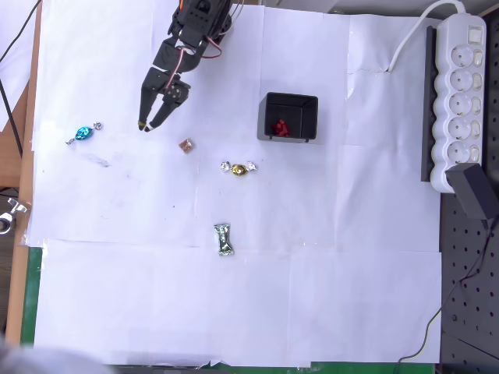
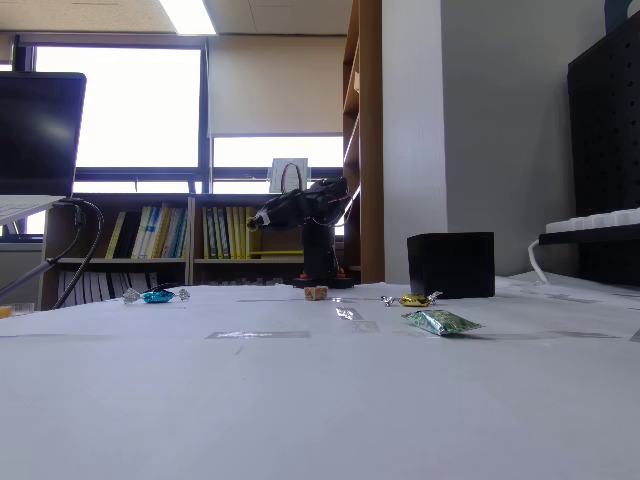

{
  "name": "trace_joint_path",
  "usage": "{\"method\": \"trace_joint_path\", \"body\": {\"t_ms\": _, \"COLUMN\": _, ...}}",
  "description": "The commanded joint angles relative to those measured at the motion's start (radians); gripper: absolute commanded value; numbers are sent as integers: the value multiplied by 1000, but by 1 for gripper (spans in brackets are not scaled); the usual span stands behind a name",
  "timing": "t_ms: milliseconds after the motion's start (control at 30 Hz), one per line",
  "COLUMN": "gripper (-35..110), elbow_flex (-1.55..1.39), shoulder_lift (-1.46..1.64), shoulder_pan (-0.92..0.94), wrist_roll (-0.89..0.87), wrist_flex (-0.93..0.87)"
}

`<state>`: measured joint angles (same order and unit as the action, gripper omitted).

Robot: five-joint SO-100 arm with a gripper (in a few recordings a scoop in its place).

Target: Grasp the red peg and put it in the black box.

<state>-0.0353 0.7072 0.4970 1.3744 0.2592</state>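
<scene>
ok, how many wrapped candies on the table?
4. Blue candy at left, small brown candy near the gripper, gold candy below the black box, green candy lowest. None seem hidden.

The red peg [image 1: 281, 127] shows as small bright red pieces lying on the floor of the black box [image 1: 267, 117], well to the right of the claw [image 1: 146, 126] in the overhead view; the black box is square, thick-walled, open at the top, standing upright on the tabletop; in the fixed view it stands right of the claw, its dark side wall [image 2: 451, 264] hiding the inside.
</scene>
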Motion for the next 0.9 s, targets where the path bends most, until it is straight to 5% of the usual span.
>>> {"method": "trace_joint_path", "body": {"t_ms": 0, "gripper": 0, "elbow_flex": -48, "shoulder_lift": 109, "shoulder_pan": 29, "wrist_roll": 12, "wrist_flex": 57}}
{"method": "trace_joint_path", "body": {"t_ms": 333, "gripper": 0, "elbow_flex": -261, "shoulder_lift": 394, "shoulder_pan": 57, "wrist_roll": 5, "wrist_flex": 130}}
{"method": "trace_joint_path", "body": {"t_ms": 867, "gripper": 0, "elbow_flex": -272, "shoulder_lift": 434, "shoulder_pan": 78, "wrist_roll": 21, "wrist_flex": 132}}
